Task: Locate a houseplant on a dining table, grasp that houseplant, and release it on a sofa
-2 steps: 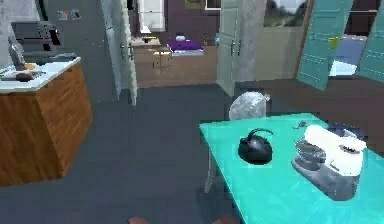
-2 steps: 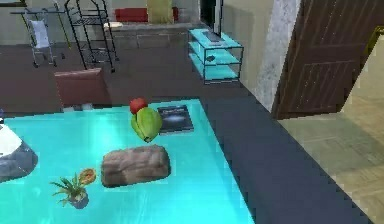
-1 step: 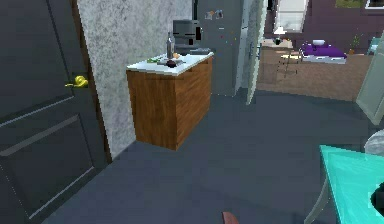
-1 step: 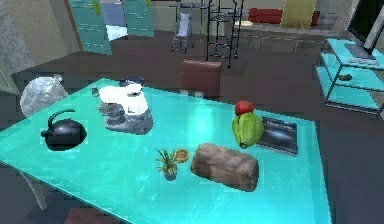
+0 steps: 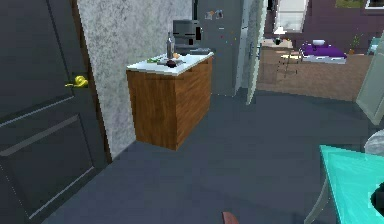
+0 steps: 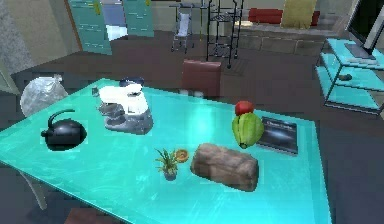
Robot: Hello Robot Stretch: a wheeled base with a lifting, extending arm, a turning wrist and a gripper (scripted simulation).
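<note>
A small houseplant [image 6: 167, 162] with thin green leaves in a little grey pot stands on the turquoise dining table [image 6: 110, 165], near the table's front middle in the arm side view. A corner of the same turquoise table [image 5: 345, 180] shows at the forward view's lower right.
On the table stand a black kettle [image 6: 62, 131], a white and grey appliance [image 6: 126, 108], a brown loaf [image 6: 225, 165], a green vegetable [image 6: 247, 129], a red apple [image 6: 243, 107] and a dark book [image 6: 279, 134]. A brown chair [image 6: 201, 78] stands behind. A wooden counter [image 5: 170, 95] and dark door [image 5: 45, 100] lie ahead.
</note>
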